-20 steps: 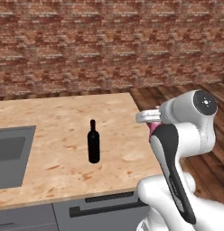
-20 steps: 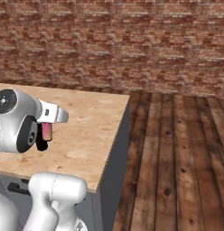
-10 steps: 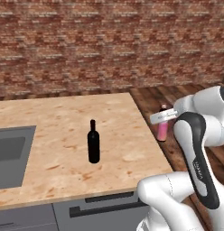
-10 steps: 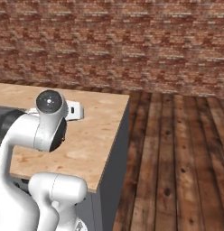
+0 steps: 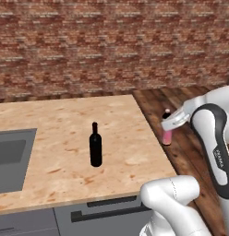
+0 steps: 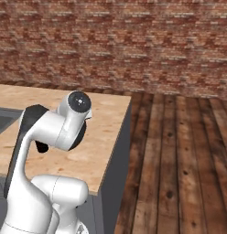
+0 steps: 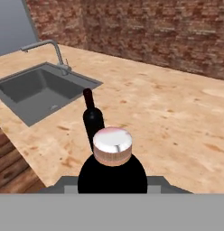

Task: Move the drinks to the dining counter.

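We are carrying the pink bottle (image 5: 167, 136), pinched upright in our gripper (image 5: 169, 126), and over the last second we have been swinging it to the right and forward, so it is now hanging over the right part of the counter. That is bringing it toward the drop spot. The wine bottle (image 5: 95, 145) is already standing on the counter, ahead of the gripper, with the sink (image 7: 39, 92) beyond it.
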Controlling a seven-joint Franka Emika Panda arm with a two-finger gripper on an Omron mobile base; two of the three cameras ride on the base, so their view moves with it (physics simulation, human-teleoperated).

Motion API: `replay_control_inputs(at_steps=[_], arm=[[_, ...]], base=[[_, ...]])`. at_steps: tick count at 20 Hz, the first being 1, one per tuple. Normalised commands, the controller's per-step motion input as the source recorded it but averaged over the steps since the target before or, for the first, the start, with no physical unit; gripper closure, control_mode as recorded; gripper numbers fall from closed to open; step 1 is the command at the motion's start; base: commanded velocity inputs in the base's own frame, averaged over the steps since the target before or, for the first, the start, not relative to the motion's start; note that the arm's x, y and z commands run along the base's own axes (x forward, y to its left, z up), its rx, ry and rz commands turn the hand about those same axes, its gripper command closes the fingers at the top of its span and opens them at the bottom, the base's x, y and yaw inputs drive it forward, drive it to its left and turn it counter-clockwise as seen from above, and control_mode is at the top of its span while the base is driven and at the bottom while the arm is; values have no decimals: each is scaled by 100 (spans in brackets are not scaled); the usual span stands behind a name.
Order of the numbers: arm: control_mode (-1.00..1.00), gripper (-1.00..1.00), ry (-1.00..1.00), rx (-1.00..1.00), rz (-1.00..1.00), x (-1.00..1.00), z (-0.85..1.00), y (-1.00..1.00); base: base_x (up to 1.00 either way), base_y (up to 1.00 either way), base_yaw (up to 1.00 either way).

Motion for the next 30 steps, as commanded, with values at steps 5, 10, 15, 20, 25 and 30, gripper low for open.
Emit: replay_control_inputs(at_steps=[5,10,15,20,25,30], arm=[[-100,100,2,0,20,1,-28,0],[-100,100,0,0,14,3,-33,0],[-100,100,-2,0,7,20,-33,0],[-100,100,-5,1,2,28,-23,0],[-100,100,0,3,2,24,-15,0],[-100,100,0,3,2,24,-14,0]], base=[[0,0,0],[0,0,0],[0,0,0],[0,0,0],[0,0,0],[0,0,0]])
